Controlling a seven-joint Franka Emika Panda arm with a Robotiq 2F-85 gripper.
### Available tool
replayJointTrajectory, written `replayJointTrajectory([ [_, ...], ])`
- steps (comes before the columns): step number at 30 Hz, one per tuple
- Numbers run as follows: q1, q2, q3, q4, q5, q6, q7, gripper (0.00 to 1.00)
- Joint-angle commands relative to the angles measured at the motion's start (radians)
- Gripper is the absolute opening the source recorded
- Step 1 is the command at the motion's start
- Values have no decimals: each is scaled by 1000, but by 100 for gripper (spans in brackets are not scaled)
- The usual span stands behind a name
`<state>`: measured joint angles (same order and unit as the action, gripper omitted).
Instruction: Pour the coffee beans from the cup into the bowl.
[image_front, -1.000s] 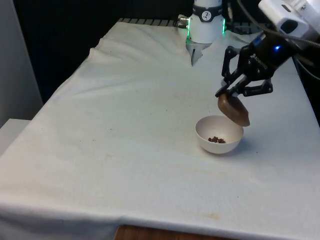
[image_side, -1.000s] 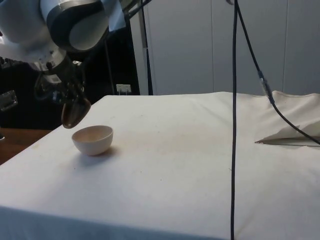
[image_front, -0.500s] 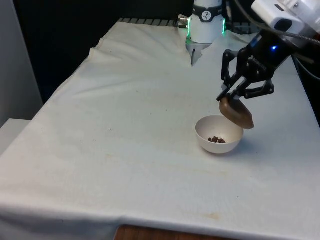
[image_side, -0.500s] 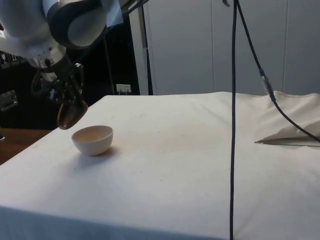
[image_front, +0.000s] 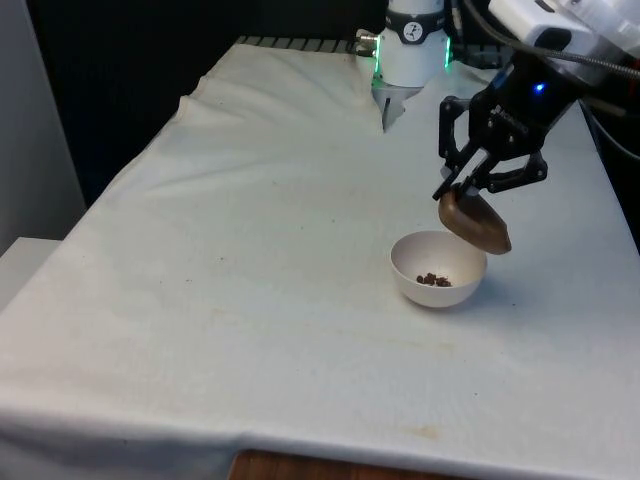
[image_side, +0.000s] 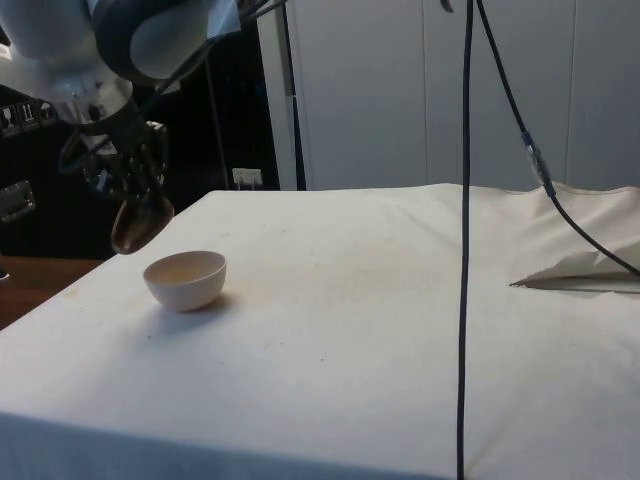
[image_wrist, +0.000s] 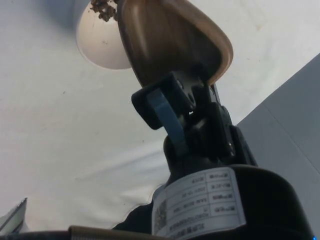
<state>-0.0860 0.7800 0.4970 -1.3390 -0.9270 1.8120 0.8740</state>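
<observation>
A brown cup (image_front: 474, 222) hangs tipped over above the far right rim of a white bowl (image_front: 412, 281), held by its rim in my gripper (image_front: 466, 187), which is shut on it. A small heap of dark coffee beans (image_front: 433, 280) lies in the bowl's bottom. From the side, the cup (image_side: 135, 222) is a little above and beyond the bowl (image_side: 186, 279), under the gripper (image_side: 128, 188). The wrist view looks into the cup's hollow (image_wrist: 170, 45), which has no beans in it, with the bowl (image_wrist: 100, 42) and its beans (image_wrist: 104, 7) past it.
The table's right edge (image_front: 612, 215) in the front view runs close beside the gripper. A black cable (image_side: 465, 240) hangs down across the side view. A fold of cloth (image_side: 580, 265) lies at that view's right.
The gripper has stayed at about the same height with the cup, moving slightly towards the table's far end. The cup stays tipped and the bowl has not moved.
</observation>
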Motion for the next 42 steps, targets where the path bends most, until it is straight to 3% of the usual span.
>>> replayJointTrajectory([
  [1,-15,-8,8,-12,12,25,-4,0],
  [2,-16,-11,7,-13,20,27,-6,0],
  [3,-3,-3,-2,0,14,4,-2,0],
  [4,-17,-12,5,-13,26,29,-7,0],
  [11,-18,-28,-10,-26,61,43,-10,0],
  [12,-4,-18,-19,-8,58,16,-10,0],
  [13,-18,-30,-12,-29,64,45,-10,0],
  [14,-18,-33,-15,-33,68,47,-10,0],
  [20,-3,-29,-31,-29,69,30,-7,0],
  [27,-13,-47,-36,-61,71,47,-6,0],
  [28,-13,-51,-38,-67,71,49,-5,0],
  [29,-3,-36,-43,-42,69,30,-8,0],
  [30,-15,-61,-43,-82,71,53,-5,0],
  [36,-17,-89,-61,-129,71,69,-2,0],
  [37,-4,-70,-69,-95,69,40,-8,0],
  [38,-18,-94,-64,-137,71,74,-1,0],
  [42,-18,-118,-85,-179,78,103,2,0],
])
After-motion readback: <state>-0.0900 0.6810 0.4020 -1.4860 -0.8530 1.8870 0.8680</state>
